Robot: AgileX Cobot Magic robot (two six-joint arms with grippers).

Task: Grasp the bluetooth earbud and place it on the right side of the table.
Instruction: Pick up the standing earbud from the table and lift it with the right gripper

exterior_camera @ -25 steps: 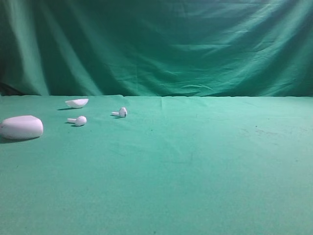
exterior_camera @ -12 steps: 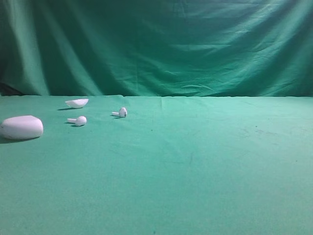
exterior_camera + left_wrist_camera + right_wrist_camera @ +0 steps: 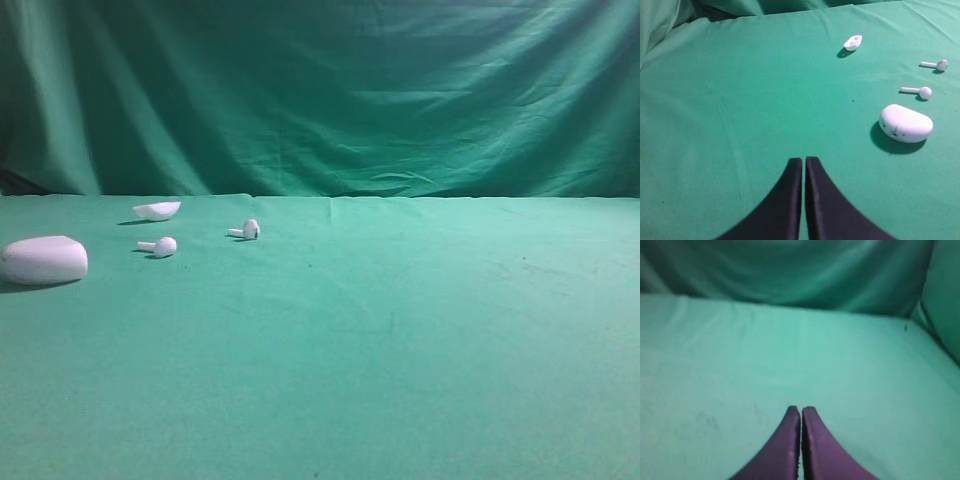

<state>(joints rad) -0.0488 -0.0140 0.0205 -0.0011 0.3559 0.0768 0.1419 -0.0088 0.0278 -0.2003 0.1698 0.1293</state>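
Far left on the green surface [image 3: 400, 330], the bluetooth earbud [image 3: 248, 230] lies on its side, untouched. A twin earbud [image 3: 160, 246] lies just left of it, nearer. A closed white case [image 3: 43, 260] sits nearest; a small white shell [image 3: 157, 210] lies farthest, contents unclear. Left claw [image 3: 803, 162] and right claw [image 3: 801, 411] are both pressed together, empty.

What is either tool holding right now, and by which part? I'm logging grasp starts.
Nothing. The left tool and right tool are both shut with nothing between them; the earbud lies on the table.
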